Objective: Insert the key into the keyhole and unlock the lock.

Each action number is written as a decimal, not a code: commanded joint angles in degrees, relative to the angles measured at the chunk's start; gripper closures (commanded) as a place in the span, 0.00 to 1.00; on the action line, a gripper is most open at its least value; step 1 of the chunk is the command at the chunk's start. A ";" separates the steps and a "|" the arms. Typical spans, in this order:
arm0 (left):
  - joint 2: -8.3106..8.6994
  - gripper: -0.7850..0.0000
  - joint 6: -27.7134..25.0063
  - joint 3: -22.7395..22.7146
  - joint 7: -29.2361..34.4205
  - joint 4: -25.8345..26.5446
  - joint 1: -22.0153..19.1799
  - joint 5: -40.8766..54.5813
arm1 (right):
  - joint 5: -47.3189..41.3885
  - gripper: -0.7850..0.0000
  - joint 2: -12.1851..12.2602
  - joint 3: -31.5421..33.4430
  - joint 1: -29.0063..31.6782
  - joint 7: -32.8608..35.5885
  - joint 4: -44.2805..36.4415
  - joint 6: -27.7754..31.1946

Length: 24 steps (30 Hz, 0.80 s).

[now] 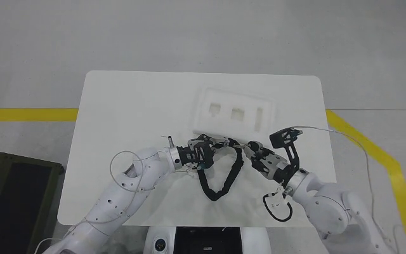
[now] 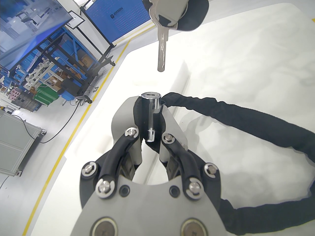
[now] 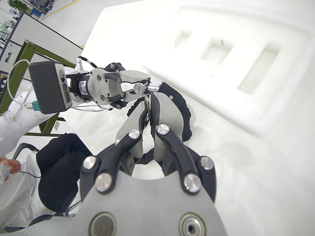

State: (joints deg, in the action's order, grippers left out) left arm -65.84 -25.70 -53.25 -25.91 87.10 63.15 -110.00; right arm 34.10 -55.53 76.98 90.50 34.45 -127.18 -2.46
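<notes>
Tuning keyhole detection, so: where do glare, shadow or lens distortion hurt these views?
Left wrist view: key and keyhole stand out against the bright table; straight lines bow toward the edges. Right wrist view: the table glares white, faint shadows alone marking the pockets of the foam tray. Top view: even light, no hard shadows around the chain.

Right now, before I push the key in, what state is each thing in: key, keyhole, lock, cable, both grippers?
key: gripped by its head, blade aimed at the keyhole, not inserted, gap between them.
keyhole: unoccupied, facing the key tip.
lock cylinder: clamped; locked or not, cannot tell.
black cable: slack, looping from the cylinder.
left gripper: fingers shut on the lock cylinder.
right gripper: fingers shut on the key.
</notes>
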 commanded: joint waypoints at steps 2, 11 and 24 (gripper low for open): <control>0.00 1.00 0.00 0.00 0.00 0.00 0.00 0.00 | -0.39 1.00 -0.21 -0.98 -0.54 0.26 -0.06 -0.77; -0.06 1.00 1.60 -0.20 1.43 0.39 0.75 0.23 | 1.40 1.00 -0.61 -2.76 -1.68 -0.15 -0.26 -1.75; -0.41 1.00 5.23 -0.01 3.57 0.87 2.13 -0.19 | 1.22 1.00 -0.79 -3.16 -1.71 -0.76 -0.02 -1.49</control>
State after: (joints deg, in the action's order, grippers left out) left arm -66.21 -20.56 -53.32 -22.39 87.93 65.28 -110.25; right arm 35.23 -56.29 73.90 88.97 33.77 -127.07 -4.03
